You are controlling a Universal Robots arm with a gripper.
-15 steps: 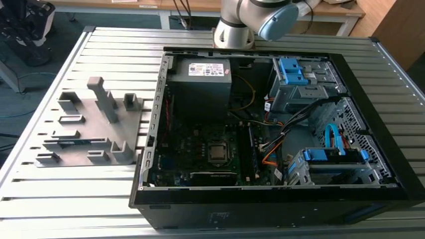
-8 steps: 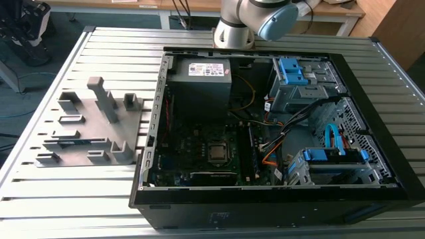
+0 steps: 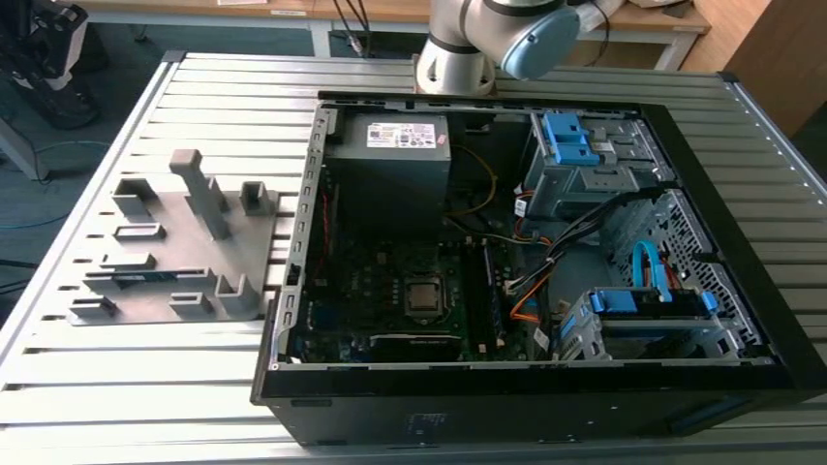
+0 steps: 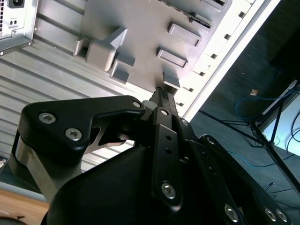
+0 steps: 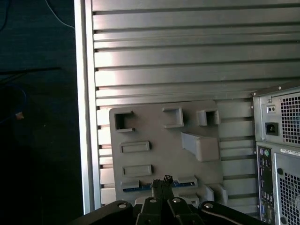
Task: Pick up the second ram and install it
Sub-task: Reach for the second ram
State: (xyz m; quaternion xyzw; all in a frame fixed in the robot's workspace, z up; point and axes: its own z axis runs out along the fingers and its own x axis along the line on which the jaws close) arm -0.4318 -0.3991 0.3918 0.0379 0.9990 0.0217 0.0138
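Second ram (image 5: 138,187) on plate (image 5: 159,140); gripper (image 5: 162,179) part-covers it.

Slatted, perhaps aluminium table (image 3: 220,87): grey holder plate (image 3: 181,254), open computer case (image 3: 517,397).

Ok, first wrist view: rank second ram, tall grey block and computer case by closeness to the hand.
1. second ram, slotted in the plate, in line with the hand.
2. tall grey block, farther along the plate.
3. computer case, beside the plate.
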